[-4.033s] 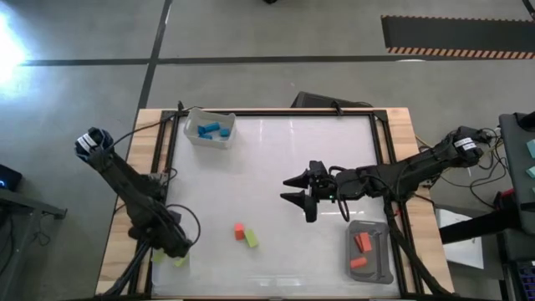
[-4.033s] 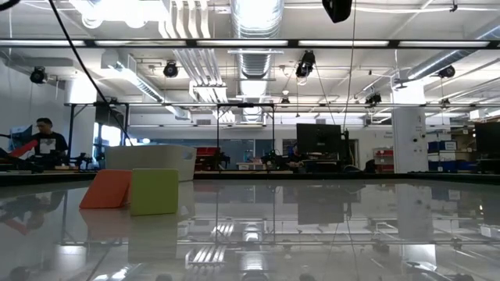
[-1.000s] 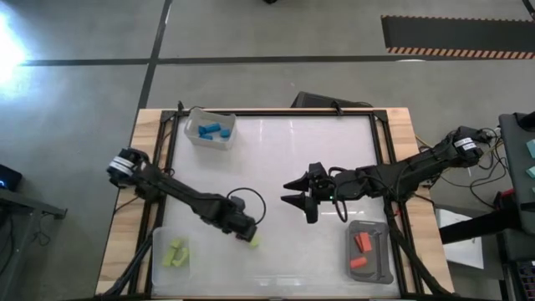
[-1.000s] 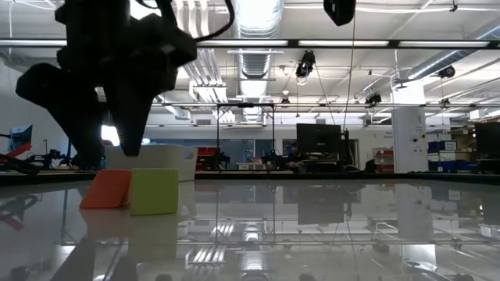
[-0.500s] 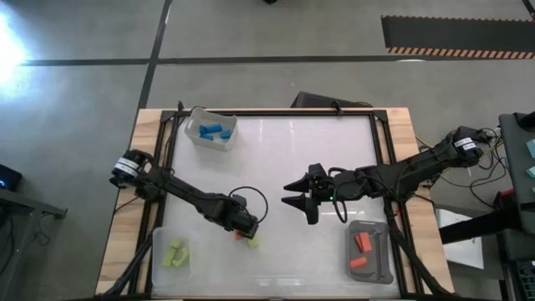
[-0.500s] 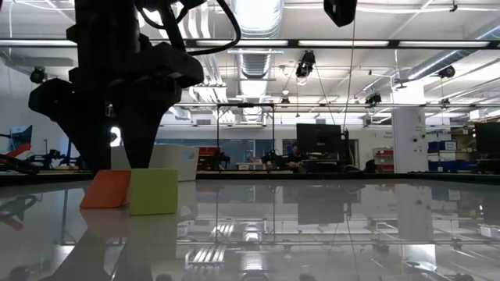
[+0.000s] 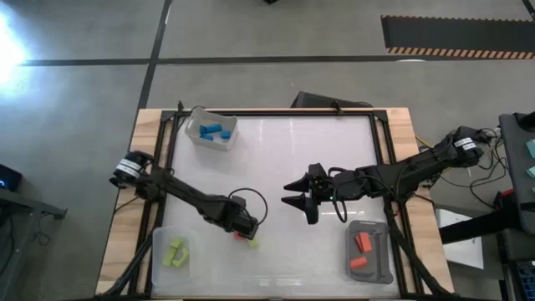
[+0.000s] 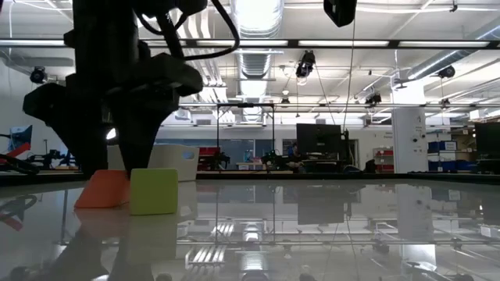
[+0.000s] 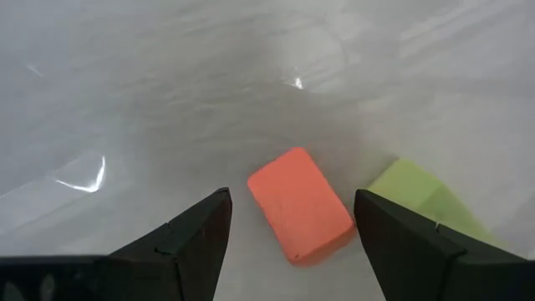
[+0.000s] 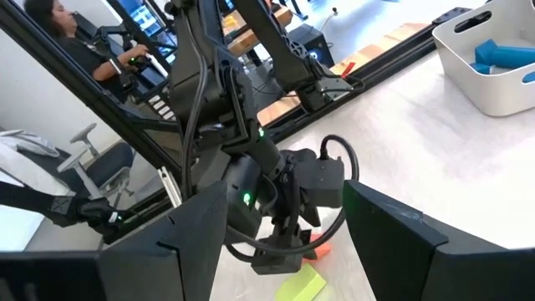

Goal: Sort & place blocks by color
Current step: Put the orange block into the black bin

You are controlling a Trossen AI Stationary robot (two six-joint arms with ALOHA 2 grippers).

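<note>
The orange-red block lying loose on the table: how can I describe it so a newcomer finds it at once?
Start at the white table and follow the left arm to its open left gripper. The orange-red block lies flat between its fingers. It is the only loose red one; its neighbour is a yellow-green block.

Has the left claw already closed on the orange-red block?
No. In the left wrist view the left claw is open, its fingers standing apart on either side of the orange-red block, not touching it.
</note>
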